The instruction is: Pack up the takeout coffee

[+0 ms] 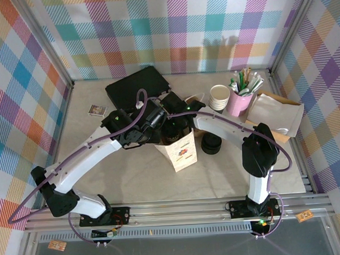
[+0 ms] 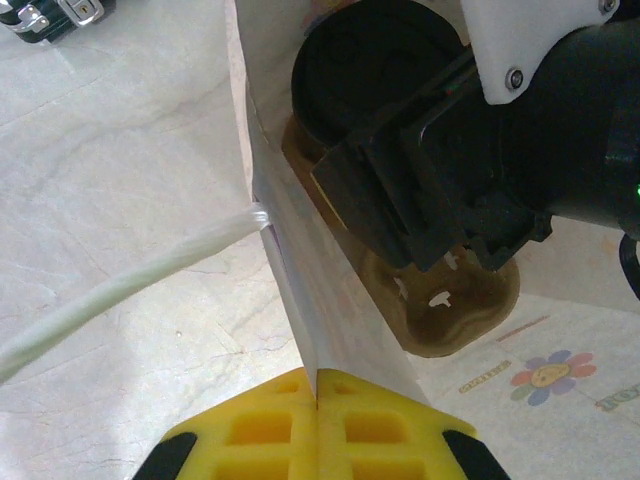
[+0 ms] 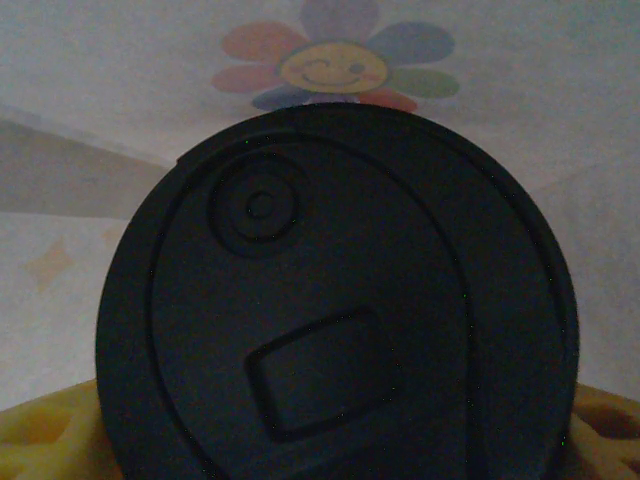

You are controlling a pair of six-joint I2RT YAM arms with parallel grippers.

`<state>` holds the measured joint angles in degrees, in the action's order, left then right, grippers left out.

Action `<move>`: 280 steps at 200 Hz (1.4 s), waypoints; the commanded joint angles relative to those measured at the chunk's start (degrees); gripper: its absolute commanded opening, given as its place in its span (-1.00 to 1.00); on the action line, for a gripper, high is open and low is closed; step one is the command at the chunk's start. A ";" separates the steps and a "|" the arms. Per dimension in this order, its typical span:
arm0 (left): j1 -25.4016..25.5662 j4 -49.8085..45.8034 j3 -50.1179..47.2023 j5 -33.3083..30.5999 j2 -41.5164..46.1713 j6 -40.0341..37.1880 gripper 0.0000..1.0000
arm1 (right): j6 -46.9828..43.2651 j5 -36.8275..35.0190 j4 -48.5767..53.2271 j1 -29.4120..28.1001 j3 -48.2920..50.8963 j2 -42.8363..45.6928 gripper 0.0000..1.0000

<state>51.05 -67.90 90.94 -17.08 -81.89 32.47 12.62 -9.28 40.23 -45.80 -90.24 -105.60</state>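
Marbled tabletop (image 1: 132,177); left gripper (image 2: 317,385) tight on bag (image 2: 300,290) (right gripper (image 1: 176,122) tight around takeout coffee (image 3: 330,300))

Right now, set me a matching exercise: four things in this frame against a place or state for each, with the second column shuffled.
Things:
1. left gripper
2. right gripper
3. pink cup
4. stack of black lids

Places or states:
A. on the table just right of the paper bag
B. shut on the paper bag's edge
C. back right, holding sticks and straws
D. holding the takeout coffee at the bag's mouth

Pairs: 1-B, 2-D, 3-C, 4-A
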 commanded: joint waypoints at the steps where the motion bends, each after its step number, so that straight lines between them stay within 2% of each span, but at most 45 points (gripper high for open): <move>1: 1.07 -2.46 2.03 -2.98 -0.16 1.25 -1.00 | -0.19 0.96 3.27 0.27 1.66 0.47 0.10; 74: 1.34 -3.62 2.47 -5.77 -0.35 2.25 -1.00 | -1.24 0.75 5.73 0.27 2.69 -0.38 0.09; 214: 1.34 -2.27 3.55 -8.70 0.08 -1.66 -1.00 | -5.32 -0.79 6.45 0.25 4.41 -1.88 0.08; 223: 1.34 -2.16 3.54 -8.76 0.08 -1.88 -1.00 | -5.33 -0.77 6.91 0.25 3.65 -2.02 0.11; 251: 1.24 -1.92 3.07 -8.40 0.50 -2.40 -1.00 | -4.58 -0.87 6.80 0.26 1.86 -1.44 0.43; 280: 1.16 -1.88 2.93 -8.38 0.67 -2.92 -1.00 | -3.51 -1.70 7.50 0.23 -1.08 -1.71 0.62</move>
<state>51.75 -70.32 92.05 -22.22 -82.72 31.42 9.65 -8.86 41.52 -45.80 -89.49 -105.60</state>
